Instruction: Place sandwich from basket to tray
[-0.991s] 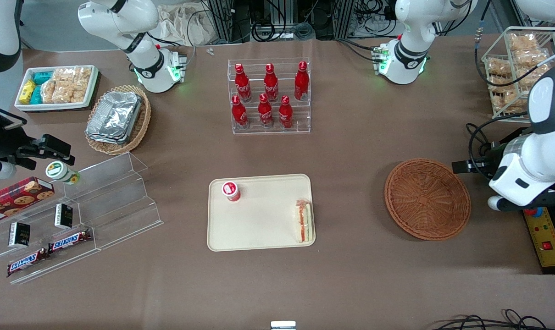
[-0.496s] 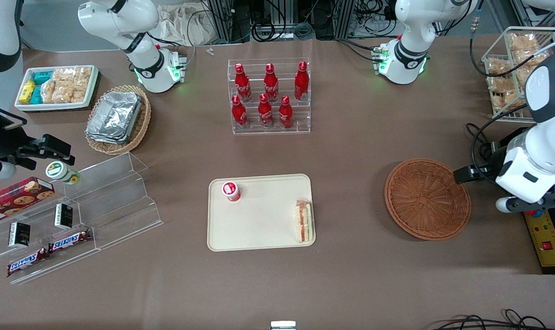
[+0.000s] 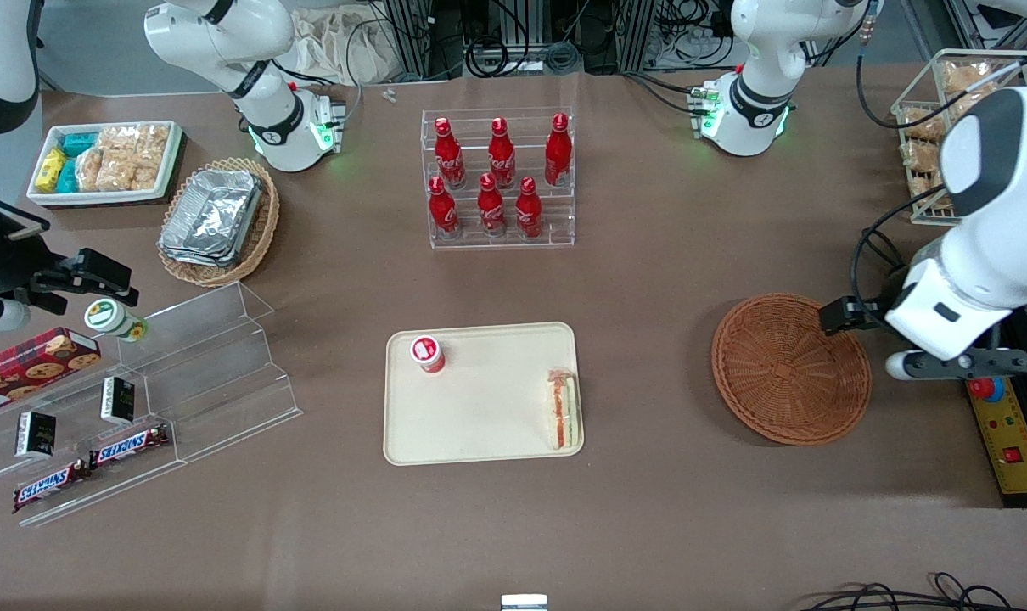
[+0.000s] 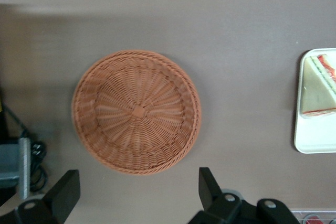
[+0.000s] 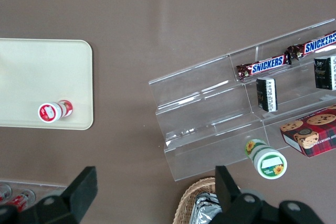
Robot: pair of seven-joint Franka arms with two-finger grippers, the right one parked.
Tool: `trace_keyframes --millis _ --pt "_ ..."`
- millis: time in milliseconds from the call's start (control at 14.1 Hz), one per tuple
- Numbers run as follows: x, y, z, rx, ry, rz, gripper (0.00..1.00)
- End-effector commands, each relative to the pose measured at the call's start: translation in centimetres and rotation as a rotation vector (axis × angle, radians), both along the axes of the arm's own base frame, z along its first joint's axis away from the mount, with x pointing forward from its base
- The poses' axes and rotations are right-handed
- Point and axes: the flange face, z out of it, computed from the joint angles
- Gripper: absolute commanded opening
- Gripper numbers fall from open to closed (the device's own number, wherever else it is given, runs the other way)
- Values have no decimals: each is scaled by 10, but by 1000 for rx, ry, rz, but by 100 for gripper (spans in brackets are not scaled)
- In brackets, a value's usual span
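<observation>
The sandwich [image 3: 564, 411] lies on the tray [image 3: 479, 428] at the tray's edge nearest the basket; it also shows in the left wrist view as the sandwich [image 4: 319, 85] on the tray [image 4: 314, 141]. The round reddish-brown basket [image 3: 790, 368] holds nothing. My left gripper [image 4: 139, 193] hangs high over the table just outside the basket [image 4: 136, 111] rim, open, with bare table between its fingers. In the front view the working arm's wrist [image 3: 946, 318] hovers over the basket's edge at the working arm's end.
A small red-capped bottle [image 3: 427, 353] stands on the tray. A rack of red cola bottles [image 3: 498, 178] is farther from the front camera. A wire rack of pastries [image 3: 925, 127] and a yellow control box [image 3: 1012, 441] sit at the working arm's end.
The working arm's wrist has swung toward the basket, from beside its rim to over its edge. Sandwich, tray and basket have not moved.
</observation>
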Motion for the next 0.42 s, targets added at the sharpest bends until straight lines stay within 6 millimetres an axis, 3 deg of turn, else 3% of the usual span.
trace_keyframes --millis 0,142,354 --pt "-17 -11 -9 0 -10 -5 100" --pt "-18 -5 -4 23 43 -5 100" --pt "-3 -3 0 19 89 -10 100"
